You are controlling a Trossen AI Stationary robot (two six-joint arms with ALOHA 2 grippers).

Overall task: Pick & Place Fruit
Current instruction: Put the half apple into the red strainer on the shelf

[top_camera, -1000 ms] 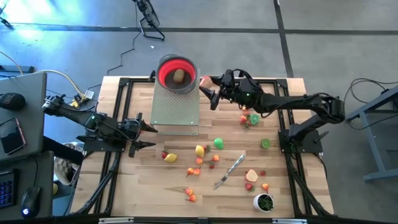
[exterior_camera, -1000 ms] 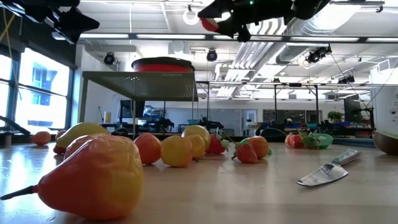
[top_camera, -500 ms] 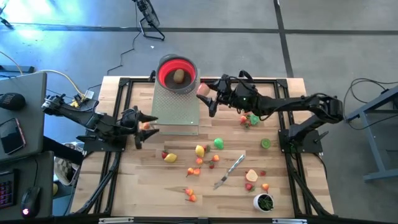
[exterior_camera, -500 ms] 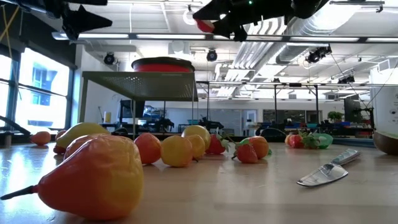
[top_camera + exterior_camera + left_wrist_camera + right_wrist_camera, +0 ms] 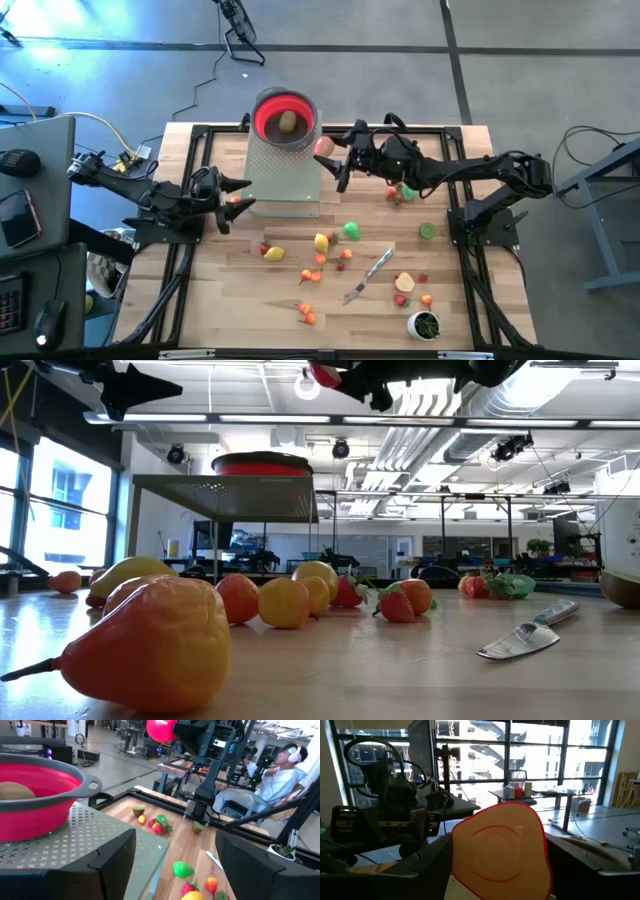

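While our right gripper (image 5: 333, 157) clenches a red fruit piece (image 5: 323, 146) beside the red bowl (image 5: 285, 117), we hold it aloft. Our left gripper (image 5: 237, 194) hangs spread, holding nothing, beside the perforated stand (image 5: 283, 175).

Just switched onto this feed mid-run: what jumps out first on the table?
The red bowl stands out first, raised on a perforated metal stand at the table's far edge, with one tan fruit inside. Just beside it, the right gripper holds a red fruit piece in the air near the bowl's rim. Many small fruit pieces and a silver knife lie scattered across the near half of the table.
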